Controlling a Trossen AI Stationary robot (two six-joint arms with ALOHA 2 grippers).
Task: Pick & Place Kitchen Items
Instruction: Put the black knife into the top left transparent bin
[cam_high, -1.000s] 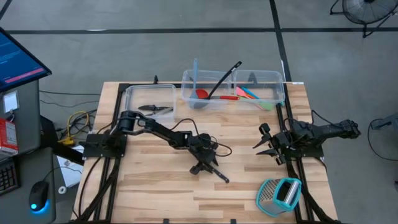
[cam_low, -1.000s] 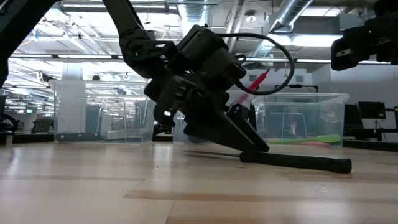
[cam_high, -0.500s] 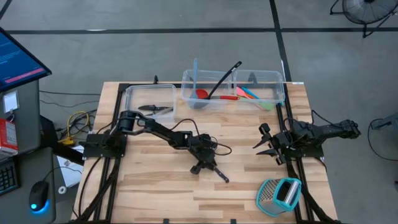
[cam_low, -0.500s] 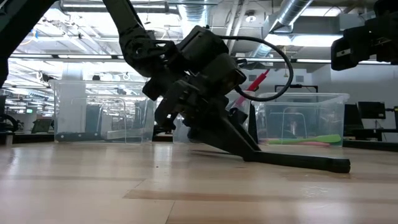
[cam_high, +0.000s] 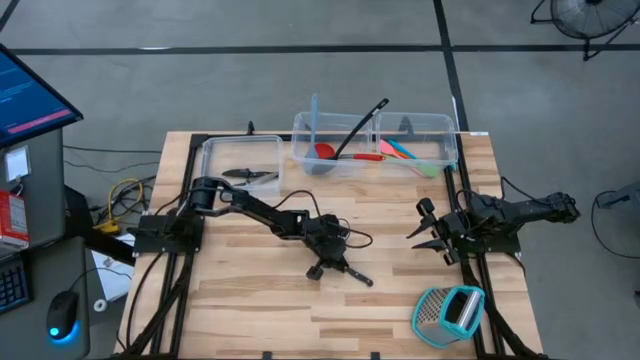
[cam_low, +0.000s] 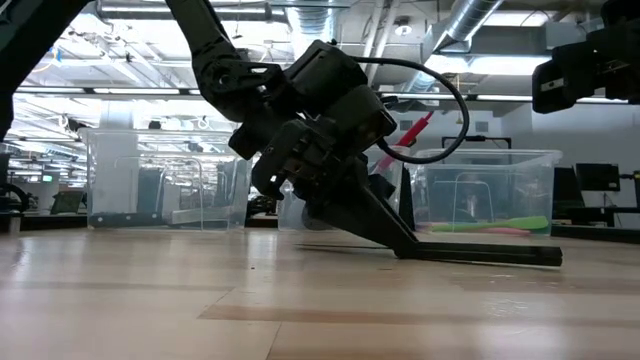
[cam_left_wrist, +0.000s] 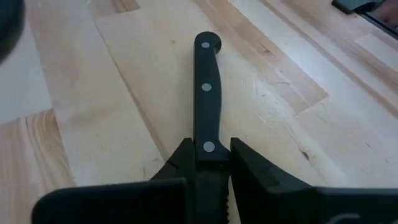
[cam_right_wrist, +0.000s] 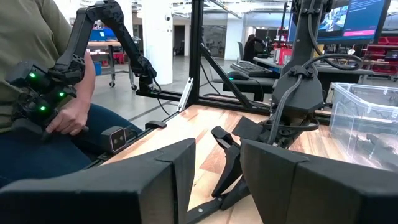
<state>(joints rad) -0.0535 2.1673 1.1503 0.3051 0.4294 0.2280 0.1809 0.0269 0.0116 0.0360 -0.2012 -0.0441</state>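
The knife (cam_left_wrist: 207, 102) is lying flat mid-desk (cam_high: 250, 300), its black handle pinched by the left end effector (cam_left_wrist: 208, 155). Further right, the right end effector (cam_high: 425, 232) is hovering near the desk's edge, fingers partly spread, holding nothing.

A robotics lab: exposed ceiling ducts (cam_low: 470, 25), monitors (cam_right_wrist: 357, 18), concrete floor (cam_high: 200, 90).

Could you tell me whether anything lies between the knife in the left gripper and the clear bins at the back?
Nothing visible does. The left gripper is shut on the knife mid-table, and only bare tabletop separates it from the clear bins.
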